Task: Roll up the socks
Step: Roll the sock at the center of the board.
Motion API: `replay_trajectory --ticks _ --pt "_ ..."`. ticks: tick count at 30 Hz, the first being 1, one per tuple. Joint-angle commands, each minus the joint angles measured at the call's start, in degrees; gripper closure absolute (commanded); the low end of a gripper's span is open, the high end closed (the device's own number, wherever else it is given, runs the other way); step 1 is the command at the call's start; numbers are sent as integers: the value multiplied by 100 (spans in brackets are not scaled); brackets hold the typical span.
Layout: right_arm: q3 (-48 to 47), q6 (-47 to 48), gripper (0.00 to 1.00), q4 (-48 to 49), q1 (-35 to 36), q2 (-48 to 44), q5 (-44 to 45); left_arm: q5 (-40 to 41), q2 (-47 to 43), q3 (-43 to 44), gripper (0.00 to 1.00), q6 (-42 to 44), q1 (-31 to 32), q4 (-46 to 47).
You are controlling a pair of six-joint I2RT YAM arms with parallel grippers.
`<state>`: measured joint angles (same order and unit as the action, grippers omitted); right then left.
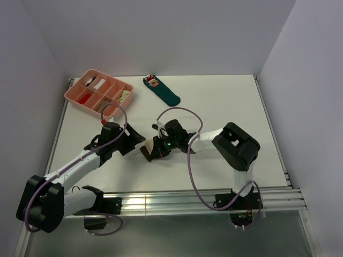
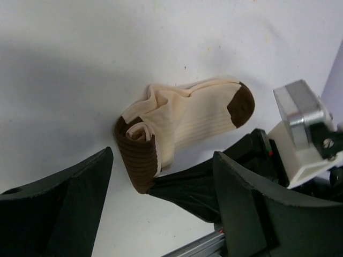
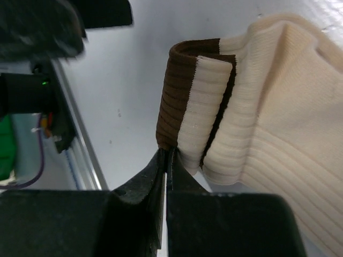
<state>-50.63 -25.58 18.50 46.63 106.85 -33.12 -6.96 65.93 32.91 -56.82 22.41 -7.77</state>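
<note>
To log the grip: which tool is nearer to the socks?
Right. The right tool pinches the brown cuff of the socks; the left tool stands open beside them, apart.

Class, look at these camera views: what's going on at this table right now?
A cream sock with brown cuff and toe lies partly folded on the white table. The right gripper is shut on its brown cuff. The left gripper stands open beside the sock, holding nothing. A teal sock and a pink tray sit at the far side.

Overhead view from behind, looking down on whole table [image 1: 225, 107], both wrist views close on the socks [image 2: 182, 120], right nearest.
</note>
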Motion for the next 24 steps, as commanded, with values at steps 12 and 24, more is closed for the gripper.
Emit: replay_trajectory --ticks 12,24 --pt "-702 -210 100 -488 -269 565 -1065 -490 147 -1146 26 -567 0 1524" --pt "-931 -448 100 -540 -242 794 -1090 -148 947 -998 34 -304 9 1358"
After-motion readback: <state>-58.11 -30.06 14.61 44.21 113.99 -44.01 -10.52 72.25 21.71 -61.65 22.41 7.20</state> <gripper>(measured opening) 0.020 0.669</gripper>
